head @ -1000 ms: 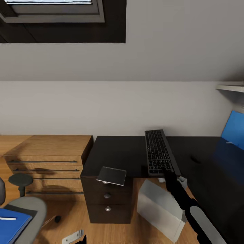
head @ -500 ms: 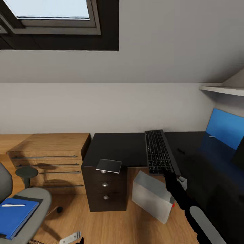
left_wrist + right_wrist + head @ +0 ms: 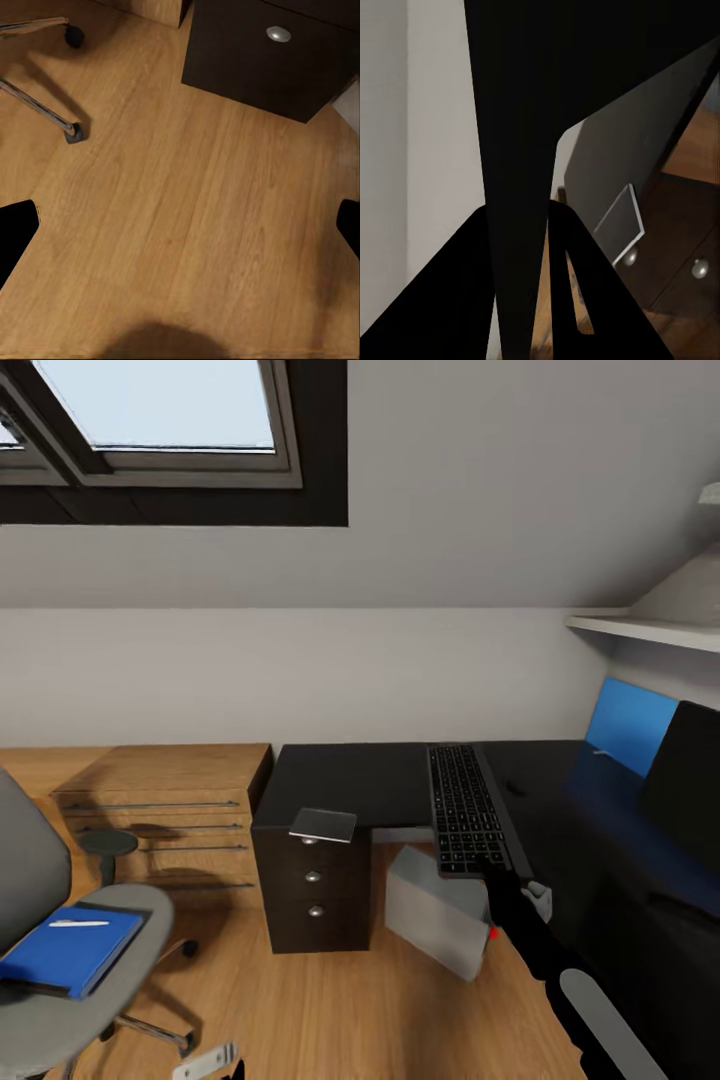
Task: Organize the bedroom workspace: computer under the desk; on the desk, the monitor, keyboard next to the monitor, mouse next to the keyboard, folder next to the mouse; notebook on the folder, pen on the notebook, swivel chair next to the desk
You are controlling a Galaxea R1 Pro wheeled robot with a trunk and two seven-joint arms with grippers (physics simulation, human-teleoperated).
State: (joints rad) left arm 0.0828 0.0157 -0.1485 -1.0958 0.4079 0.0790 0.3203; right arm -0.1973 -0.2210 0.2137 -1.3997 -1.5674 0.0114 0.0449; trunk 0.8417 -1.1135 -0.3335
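The right end effector (image 3: 497, 880) is clamped on the near end of the slim black keyboard (image 3: 463, 808), which is held in the air above the front edge of the glossy black worktop (image 3: 360, 780). The left end effector (image 3: 180, 225) hangs with fingers spread over the wood plank floor (image 3: 172, 217). The thin grey notebook (image 3: 323, 825) overhangs the worktop's front left corner, while the bright blue folder (image 3: 70, 950) with the white pen (image 3: 78, 923) lies on the grey swivel chair (image 3: 60, 1000).

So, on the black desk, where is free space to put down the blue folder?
The desk is bare between its left edge and the keyboard, except the front corner, where the notebook overhangs. Another bare strip lies between the keyboard and the monitor, with the mouse at its back. The right gripper crowds the keyboard's near end.
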